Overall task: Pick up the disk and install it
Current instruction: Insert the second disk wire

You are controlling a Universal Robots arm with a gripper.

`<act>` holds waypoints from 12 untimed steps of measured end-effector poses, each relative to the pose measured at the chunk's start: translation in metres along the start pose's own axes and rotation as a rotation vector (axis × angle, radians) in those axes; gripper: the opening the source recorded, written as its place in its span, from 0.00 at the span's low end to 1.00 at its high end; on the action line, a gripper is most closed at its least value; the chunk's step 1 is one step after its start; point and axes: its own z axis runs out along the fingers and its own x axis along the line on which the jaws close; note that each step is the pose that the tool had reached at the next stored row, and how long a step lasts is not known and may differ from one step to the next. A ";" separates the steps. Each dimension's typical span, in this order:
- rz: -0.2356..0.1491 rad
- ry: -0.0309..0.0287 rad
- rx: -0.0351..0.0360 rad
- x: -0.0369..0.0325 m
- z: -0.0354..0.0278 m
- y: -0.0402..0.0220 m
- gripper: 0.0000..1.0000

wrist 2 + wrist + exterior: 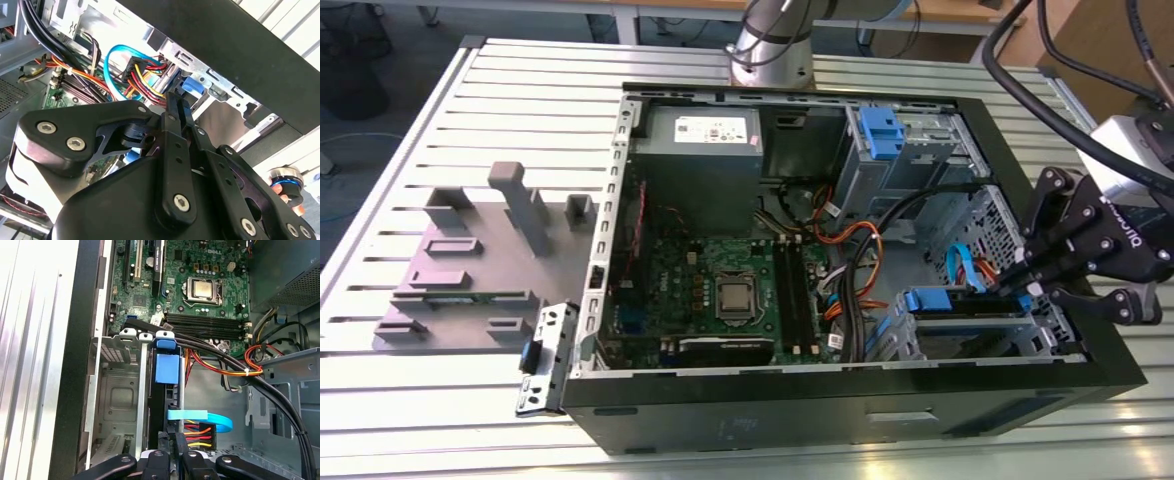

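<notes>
First wrist view: end effector (172, 450) at disk (166, 371).

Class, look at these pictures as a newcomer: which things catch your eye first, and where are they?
An open computer case lies on a slatted table, its green motherboard exposed. The black gripper reaches into the drive cage at the exterior view's right, among orange and blue cables.

Gripper (1023, 283) links matt black metal with bright steel screws. Case (854, 420) matt black; drive cage (120, 390) bare grey sheet metal. Disk (166, 371) bracket smooth blue plastic. Table (454, 130) ribbed brushed aluminium.
</notes>
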 end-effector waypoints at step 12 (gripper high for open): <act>0.000 -0.0005 0.0000 0.0004 0.0035 -0.0004 0.16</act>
